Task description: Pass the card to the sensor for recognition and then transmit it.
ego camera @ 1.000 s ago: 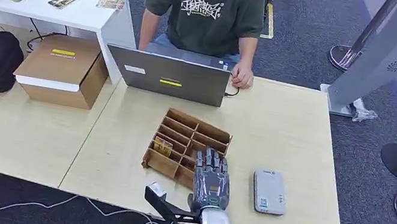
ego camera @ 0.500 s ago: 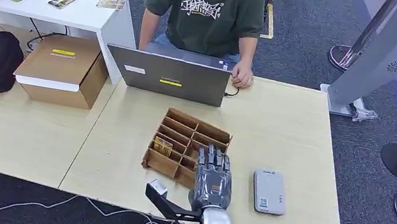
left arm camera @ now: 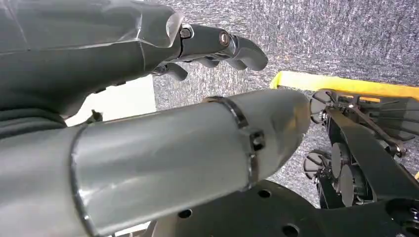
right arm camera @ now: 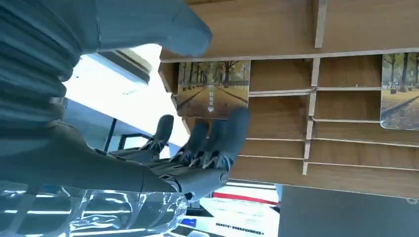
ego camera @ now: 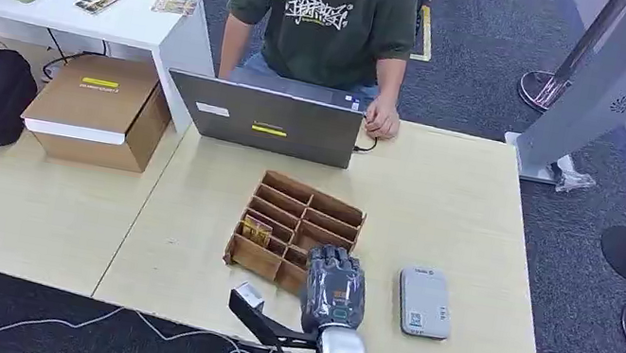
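From above, the right hand (ego camera: 333,284) hangs over the near right corner of the wooden divider tray (ego camera: 323,205), its fingers bent down above the compartments so the tips are hidden. The right wrist camera shows more: the dark fingers (right arm camera: 227,133) curl just under a landscape-printed card (right arm camera: 213,88) standing in a slot, thumb apart, nothing pinched yet. A second card (right arm camera: 399,90) stands in another compartment. The left hand (left arm camera: 217,47) hangs by the carpet, fingers loosely curled and holding nothing. The grey card reader (ego camera: 424,301) lies on the table just right of the tray. Beyond the tray, a person (ego camera: 326,16) sits behind an open laptop (ego camera: 266,119); a cardboard box (ego camera: 100,107) sits off to the left.
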Available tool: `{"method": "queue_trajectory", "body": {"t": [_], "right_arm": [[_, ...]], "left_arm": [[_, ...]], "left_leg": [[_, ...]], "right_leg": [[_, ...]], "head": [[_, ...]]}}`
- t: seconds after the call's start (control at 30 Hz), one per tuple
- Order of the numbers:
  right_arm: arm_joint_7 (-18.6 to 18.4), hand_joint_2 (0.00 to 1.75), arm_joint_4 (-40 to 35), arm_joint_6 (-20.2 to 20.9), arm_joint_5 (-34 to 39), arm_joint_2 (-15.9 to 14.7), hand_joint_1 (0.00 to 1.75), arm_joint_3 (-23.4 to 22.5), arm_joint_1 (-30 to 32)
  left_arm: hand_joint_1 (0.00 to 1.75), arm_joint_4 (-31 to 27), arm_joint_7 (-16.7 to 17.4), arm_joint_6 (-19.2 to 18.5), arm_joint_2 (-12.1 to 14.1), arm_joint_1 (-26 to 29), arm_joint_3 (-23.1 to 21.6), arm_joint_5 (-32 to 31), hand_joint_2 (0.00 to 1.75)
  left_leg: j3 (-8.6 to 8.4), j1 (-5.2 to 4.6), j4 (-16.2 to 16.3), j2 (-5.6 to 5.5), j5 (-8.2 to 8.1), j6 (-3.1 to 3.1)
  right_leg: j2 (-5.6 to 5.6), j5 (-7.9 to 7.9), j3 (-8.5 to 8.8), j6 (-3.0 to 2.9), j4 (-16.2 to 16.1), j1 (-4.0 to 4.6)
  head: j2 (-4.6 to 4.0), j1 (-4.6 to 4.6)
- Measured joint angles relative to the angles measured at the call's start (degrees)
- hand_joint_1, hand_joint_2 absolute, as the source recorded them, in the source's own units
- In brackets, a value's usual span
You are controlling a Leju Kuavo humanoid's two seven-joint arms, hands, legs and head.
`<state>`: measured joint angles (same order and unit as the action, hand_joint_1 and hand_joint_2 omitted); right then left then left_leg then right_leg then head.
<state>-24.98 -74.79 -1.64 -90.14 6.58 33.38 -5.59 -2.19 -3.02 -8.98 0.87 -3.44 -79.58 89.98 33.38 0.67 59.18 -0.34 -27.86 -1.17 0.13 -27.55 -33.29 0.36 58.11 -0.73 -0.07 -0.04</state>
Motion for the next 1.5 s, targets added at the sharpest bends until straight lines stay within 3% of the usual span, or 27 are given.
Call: {"method": "queue_trajectory", "body": {"t": [1.37, 1.4, 1.43, 1.47, 1.5], "right_arm": [[0.55, 1.75, 0.92, -0.04, 0.00, 0.02, 0.03, -1.09, 0.00], [0.55, 1.75, 0.92, -0.04, 0.00, 0.02, 0.12, -1.09, 0.00], [0.55, 1.75, 0.92, -0.04, 0.00, 0.02, 0.31, -1.09, 0.00], [0.55, 1.75, 0.92, -0.04, 0.00, 0.02, 0.31, -1.09, 0.00], [0.55, 1.75, 0.92, -0.04, 0.00, 0.02, 1.27, -1.09, 0.01]], "left_arm": [[0.00, 0.00, 0.02, 0.11, 0.02, -0.01, 0.00, 0.00, 0.00], [0.00, 0.00, 0.02, 0.11, 0.02, -0.01, 0.00, 0.00, 0.00], [0.00, 0.00, 0.02, 0.11, 0.02, -0.01, 0.00, 0.00, 0.00], [0.00, 0.00, 0.02, 0.11, 0.02, -0.01, 0.00, 0.00, 0.00], [0.00, 0.00, 0.02, 0.11, 0.02, -0.01, 0.00, 0.00, 0.00]], "left_leg": [[0.00, 0.00, 0.00, 0.00, 0.00, 0.00], [0.00, 0.00, 0.00, 0.00, 0.00, 0.00], [0.00, 0.00, 0.00, 0.00, 0.00, 0.00], [0.00, 0.00, 0.00, 0.00, 0.00, 0.00], [0.00, 0.00, 0.00, 0.00, 0.00, 0.00]], "right_leg": [[0.00, 0.00, 0.00, 0.00, 0.00, 0.00], [0.00, 0.00, 0.00, 0.00, 0.00, 0.00], [0.00, 0.00, 0.00, 0.00, 0.00, 0.00], [0.00, 0.00, 0.00, 0.00, 0.00, 0.00], [0.00, 0.00, 0.00, 0.00, 0.00, 0.00]], "head": [[0.00, 0.00], [0.00, 0.00], [0.00, 0.00], [0.00, 0.00], [0.00, 0.00]]}}
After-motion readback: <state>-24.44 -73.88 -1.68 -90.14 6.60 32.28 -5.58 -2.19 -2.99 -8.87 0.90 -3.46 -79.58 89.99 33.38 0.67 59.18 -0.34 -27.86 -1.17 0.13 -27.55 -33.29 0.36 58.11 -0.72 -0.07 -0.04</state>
